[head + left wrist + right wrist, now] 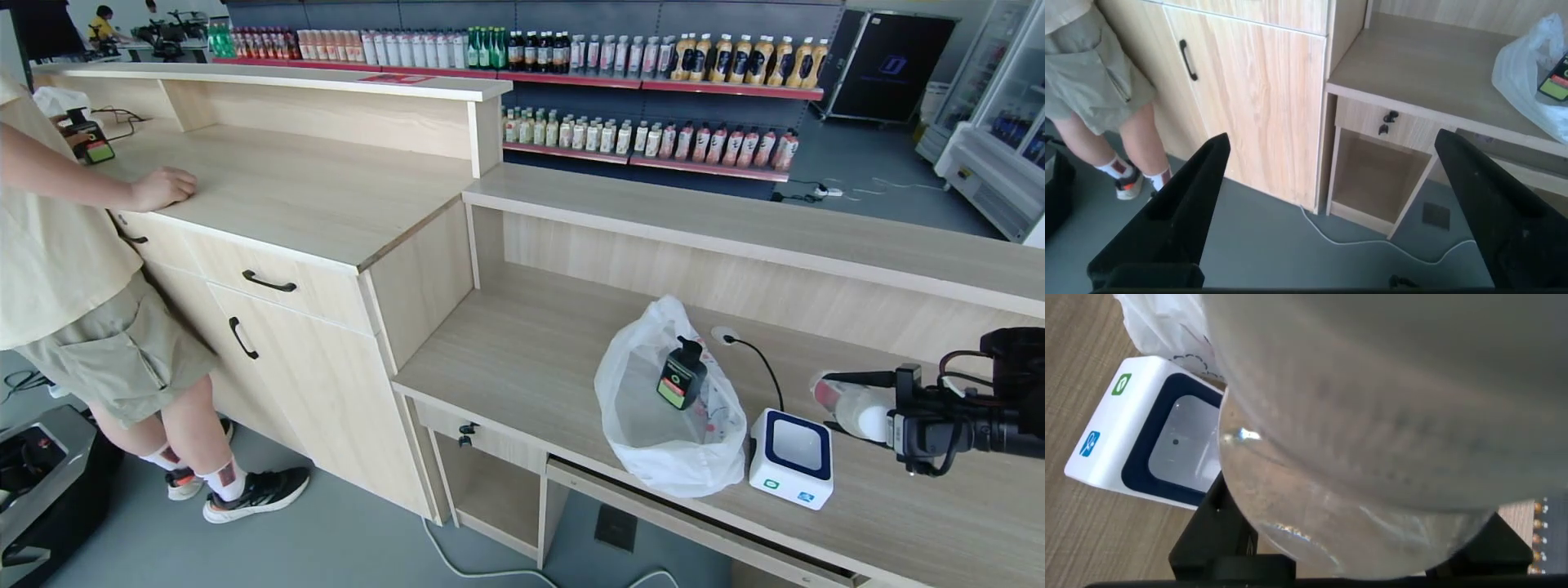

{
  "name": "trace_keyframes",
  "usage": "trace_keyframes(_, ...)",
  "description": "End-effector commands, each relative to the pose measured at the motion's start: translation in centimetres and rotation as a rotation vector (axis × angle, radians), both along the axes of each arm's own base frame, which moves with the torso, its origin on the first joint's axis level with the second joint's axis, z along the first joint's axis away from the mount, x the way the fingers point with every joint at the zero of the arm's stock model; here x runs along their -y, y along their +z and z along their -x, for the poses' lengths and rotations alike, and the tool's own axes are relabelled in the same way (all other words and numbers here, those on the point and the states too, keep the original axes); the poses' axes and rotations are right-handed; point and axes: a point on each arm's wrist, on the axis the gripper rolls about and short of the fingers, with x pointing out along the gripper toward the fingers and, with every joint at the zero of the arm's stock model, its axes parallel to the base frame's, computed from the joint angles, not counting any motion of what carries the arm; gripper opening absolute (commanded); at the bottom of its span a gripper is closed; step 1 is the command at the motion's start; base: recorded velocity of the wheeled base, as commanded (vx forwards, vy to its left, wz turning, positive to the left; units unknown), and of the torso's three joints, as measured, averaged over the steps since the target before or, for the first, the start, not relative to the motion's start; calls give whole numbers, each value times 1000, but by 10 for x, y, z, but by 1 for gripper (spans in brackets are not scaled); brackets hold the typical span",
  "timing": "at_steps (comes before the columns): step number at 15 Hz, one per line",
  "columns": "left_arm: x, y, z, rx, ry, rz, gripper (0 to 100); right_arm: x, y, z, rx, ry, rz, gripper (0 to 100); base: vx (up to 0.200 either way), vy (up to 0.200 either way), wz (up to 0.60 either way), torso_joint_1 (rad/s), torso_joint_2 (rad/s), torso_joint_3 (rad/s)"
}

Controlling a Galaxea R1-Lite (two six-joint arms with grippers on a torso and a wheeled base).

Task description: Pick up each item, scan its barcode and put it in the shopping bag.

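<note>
My right gripper (845, 406) is shut on a clear plastic bottle (853, 408) with a pinkish end, held on its side just above the counter, to the right of the white barcode scanner (790, 457). In the right wrist view the bottle (1372, 433) is close up between the fingers, with the scanner (1151, 449) beyond it. A white shopping bag (669, 425) lies open left of the scanner, with a black item (682, 377) bearing a green and red label standing in it. My left gripper (1331, 143) hangs open over the floor in front of the cabinet, holding nothing.
A cable (763, 363) runs from a counter grommet to the scanner. A raised shelf (735, 220) backs the counter. A taller counter (310, 196) stands to the left, where a person rests a hand (163, 188). Drink shelves (653, 82) line the back.
</note>
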Motion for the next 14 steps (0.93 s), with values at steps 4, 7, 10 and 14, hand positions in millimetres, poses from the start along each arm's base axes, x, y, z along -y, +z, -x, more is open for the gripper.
trace_keyframes(4, 0, 0, 0, -1, 0, 0, 100, 5, -10, 4, -38, -23, -10, 0, 0, 0, 0, 0, 0, 0)
trace_keyframes(7, 0, 0, 0, -1, 0, 0, 100, 3, -5, 7, -31, -22, -7, 0, 0, 0, 0, 0, 0, 0)
trace_keyframes(10, 0, 0, 0, -1, 0, 0, 100, 0, -2, 10, -25, -16, -6, 0, 0, 0, 0, 0, 0, 0)
trace_keyframes(14, 0, 0, 0, -1, 0, 0, 100, -1, -1, 14, -30, -16, -6, 0, 0, 0, 0, 0, 0, 0)
